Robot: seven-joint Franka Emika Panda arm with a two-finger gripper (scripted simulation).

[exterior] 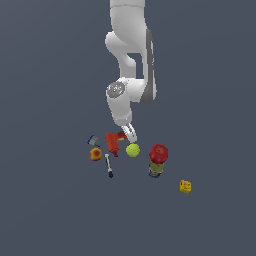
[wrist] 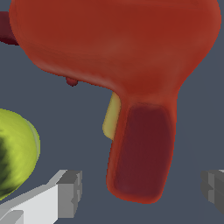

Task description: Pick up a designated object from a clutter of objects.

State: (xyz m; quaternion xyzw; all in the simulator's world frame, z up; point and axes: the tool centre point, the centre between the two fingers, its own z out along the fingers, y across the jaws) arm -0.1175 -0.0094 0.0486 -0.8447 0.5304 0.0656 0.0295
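The red toy drill (wrist: 122, 48) fills the wrist view, with its dark red handle (wrist: 142, 153) and a yellowish patch (wrist: 112, 118). My gripper (wrist: 140, 190) is open, one grey finger (wrist: 68, 192) on each side of the handle's end and gaps between the fingers and the handle. In the exterior view the gripper (exterior: 129, 134) is low over the drill (exterior: 113, 143), at the back of the clutter of objects. The yellow-green ball (exterior: 132, 150) lies just beside the drill.
A red-topped object on a greenish base (exterior: 158, 159) stands toward the exterior view's right, and a yellow block (exterior: 185, 186) lies further out. An orange lump (exterior: 96, 154), a black-tipped marker (exterior: 108, 166) and a small grey piece (exterior: 93, 140) lie toward the exterior view's left.
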